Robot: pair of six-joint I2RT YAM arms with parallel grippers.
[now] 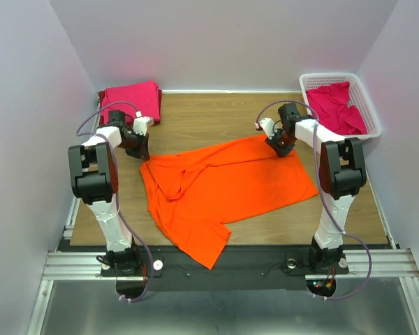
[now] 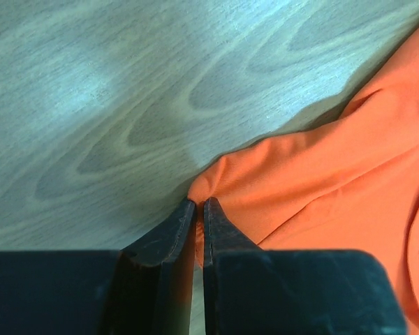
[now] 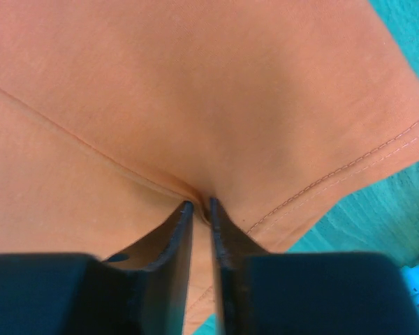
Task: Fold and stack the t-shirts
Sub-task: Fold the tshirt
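Note:
A bright orange t-shirt [image 1: 223, 185] lies spread and partly rumpled across the wooden table, one part hanging over the near edge. My left gripper [image 1: 144, 150] is shut on the shirt's far left corner; the wrist view shows its jaws pinching orange cloth [image 2: 279, 181]. My right gripper [image 1: 283, 148] is closing on the shirt's far right edge, gathering a fold of cloth [image 3: 216, 125] near a stitched hem. A folded magenta-pink t-shirt stack [image 1: 131, 100] sits at the far left. More magenta-pink t-shirts [image 1: 339, 106] lie crumpled in the basket.
A white lattice basket [image 1: 373, 122] stands at the far right corner. Grey walls close in the table on three sides. Bare wood [image 1: 209, 115] shows between the pink stack and the basket.

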